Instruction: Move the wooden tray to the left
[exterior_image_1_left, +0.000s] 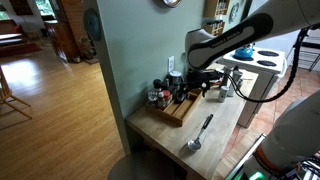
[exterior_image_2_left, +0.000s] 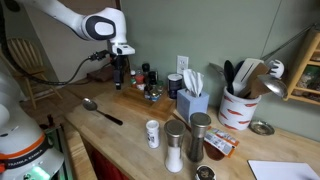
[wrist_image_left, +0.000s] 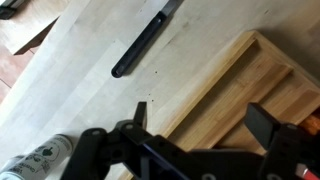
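I have gripper (wrist_image_left: 200, 118) high over wooden tray (wrist_image_left: 250, 80), jaws spread wide, well above tray's rim. My guess: set to pinch that wall for the drag. Tray sits at back of counter (exterior_image_1_left: 225, 125); spoon (wrist_image_left: 145, 45) lies beside it.

The arm (exterior_image_1_left: 245, 32) is made of smooth, rounded white shells, with dark bands where the links meet. In an exterior view a round grey cap sits on the side of the joint nearest the wrist, and a thin black cable (exterior_image_2_left: 62, 75) trails from that end. The lower body (exterior_image_2_left: 18, 135) is a bulky, glossy white housing. The gripper (exterior_image_1_left: 196, 80) is black throughout. In the wrist view it shows matte, angular linkage bars and blocky dark jaws.
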